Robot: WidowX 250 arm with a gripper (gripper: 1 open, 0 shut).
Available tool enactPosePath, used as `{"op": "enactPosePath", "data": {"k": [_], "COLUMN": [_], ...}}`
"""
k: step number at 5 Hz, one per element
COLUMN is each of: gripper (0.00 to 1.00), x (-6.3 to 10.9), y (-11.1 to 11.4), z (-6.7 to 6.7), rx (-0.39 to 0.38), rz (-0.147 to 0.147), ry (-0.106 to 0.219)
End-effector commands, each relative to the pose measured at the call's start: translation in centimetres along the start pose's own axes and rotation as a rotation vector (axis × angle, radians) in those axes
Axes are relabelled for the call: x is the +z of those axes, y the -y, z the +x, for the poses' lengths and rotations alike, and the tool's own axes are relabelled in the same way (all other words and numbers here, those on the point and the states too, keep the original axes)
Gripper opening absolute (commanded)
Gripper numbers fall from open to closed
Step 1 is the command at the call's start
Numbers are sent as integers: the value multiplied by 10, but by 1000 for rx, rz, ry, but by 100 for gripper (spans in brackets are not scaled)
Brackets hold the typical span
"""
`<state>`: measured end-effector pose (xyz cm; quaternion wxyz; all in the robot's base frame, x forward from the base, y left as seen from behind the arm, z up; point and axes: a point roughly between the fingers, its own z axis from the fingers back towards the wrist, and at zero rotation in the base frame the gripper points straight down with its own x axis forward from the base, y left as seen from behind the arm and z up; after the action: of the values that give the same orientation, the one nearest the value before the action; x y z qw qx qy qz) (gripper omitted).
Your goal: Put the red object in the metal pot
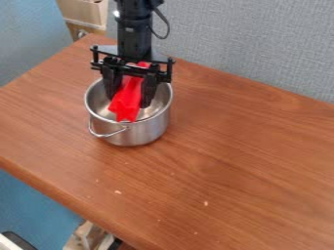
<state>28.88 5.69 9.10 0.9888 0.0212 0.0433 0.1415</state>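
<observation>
The metal pot [128,125] is a small shiny steel pot with a wire handle on its left side, standing on the wooden table. My gripper [131,86] hangs straight down over the pot's opening, shut on the top end of the red object [125,103]. The red object is a long narrow block hanging tilted, its lower end above the pot's front rim.
The brown wooden table [222,146] stretches right and toward the front of the pot. A grey wall rises behind it, and a beige box [86,12] sits at the top left. The table's front edge drops off at the lower left.
</observation>
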Motion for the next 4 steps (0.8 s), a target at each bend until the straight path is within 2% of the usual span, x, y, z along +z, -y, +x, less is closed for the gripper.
{"op": "enactPosePath", "data": {"k": [1,4], "gripper": [0,0], "x": [15,11], "y": [-6,-8], "z": [10,13], "rx": [21,32], "rz": [-4,-8], "ry": [65,64]}}
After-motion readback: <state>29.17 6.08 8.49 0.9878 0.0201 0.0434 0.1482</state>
